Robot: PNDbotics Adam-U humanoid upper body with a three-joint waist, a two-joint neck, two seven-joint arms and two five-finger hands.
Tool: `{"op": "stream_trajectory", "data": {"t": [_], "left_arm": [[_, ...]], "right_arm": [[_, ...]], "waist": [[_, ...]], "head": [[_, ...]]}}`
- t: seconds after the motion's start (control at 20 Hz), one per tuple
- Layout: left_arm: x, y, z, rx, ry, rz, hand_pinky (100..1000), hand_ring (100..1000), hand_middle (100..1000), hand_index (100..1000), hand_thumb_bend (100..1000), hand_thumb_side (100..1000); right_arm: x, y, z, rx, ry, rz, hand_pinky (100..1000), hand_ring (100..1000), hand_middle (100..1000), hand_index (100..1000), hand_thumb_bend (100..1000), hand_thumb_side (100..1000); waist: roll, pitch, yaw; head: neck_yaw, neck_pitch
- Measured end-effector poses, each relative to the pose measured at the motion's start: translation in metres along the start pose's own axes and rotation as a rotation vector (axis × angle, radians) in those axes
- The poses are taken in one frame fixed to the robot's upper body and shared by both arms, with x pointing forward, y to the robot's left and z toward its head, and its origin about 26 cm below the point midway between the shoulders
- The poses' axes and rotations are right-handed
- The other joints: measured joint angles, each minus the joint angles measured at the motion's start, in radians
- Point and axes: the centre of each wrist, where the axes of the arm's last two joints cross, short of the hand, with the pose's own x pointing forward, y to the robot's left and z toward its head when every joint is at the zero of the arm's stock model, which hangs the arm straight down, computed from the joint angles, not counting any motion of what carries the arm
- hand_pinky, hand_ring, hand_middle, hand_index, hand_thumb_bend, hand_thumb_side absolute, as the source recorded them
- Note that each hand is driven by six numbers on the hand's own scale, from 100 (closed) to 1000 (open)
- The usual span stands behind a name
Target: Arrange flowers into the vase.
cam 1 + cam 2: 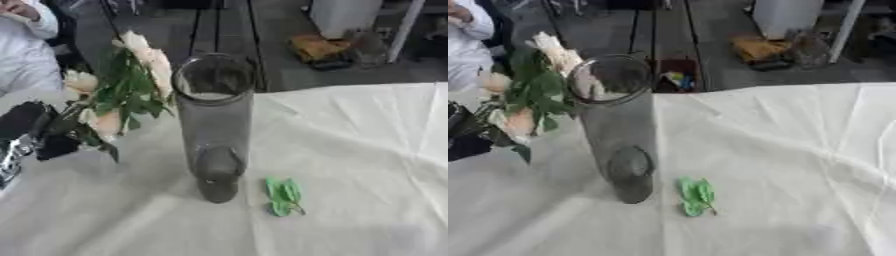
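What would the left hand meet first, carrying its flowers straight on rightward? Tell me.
Probably the glass vase: the left hand holds the flowers beside its rim, blooms nearly touching the glass. Depth is unclear.

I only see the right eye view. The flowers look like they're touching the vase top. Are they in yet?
Observer: No. In the left eye view the flowers are left of the vase rim, none over the opening.
Operator: What's holding them? I just see a black bit at the edge.
Observer: The left robot hand. More of it shows here, and the stems run down into it.
Operator: Is there more arm?
Observer: Yes, a silver part shows just below the hand at the left edge.
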Motion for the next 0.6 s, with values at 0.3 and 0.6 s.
{"op": "stream_trajectory", "data": {"t": [0.3, 0.6], "left_arm": [[0.006, 0.019, 0.001, 0.109, 0.015, 0.105, 100, 100, 100, 108, 100, 633], [0.025, 0.042, 0.002, 0.228, -0.038, 0.220, 100, 100, 100, 101, 100, 683]], "right_arm": [[0.000, -0.001, 0.001, -0.001, 0.003, 0.002, 220, 338, 248, 533, 100, 929], [0.000, -0.001, 0.002, 0.000, 0.004, 0.002, 220, 338, 249, 534, 100, 927]], "waist": [[-0.003, -0.001, 0.005], [-0.003, -0.011, 0.005]], "head": [[-0.001, 0.000], [-0.002, 0.009]]}}
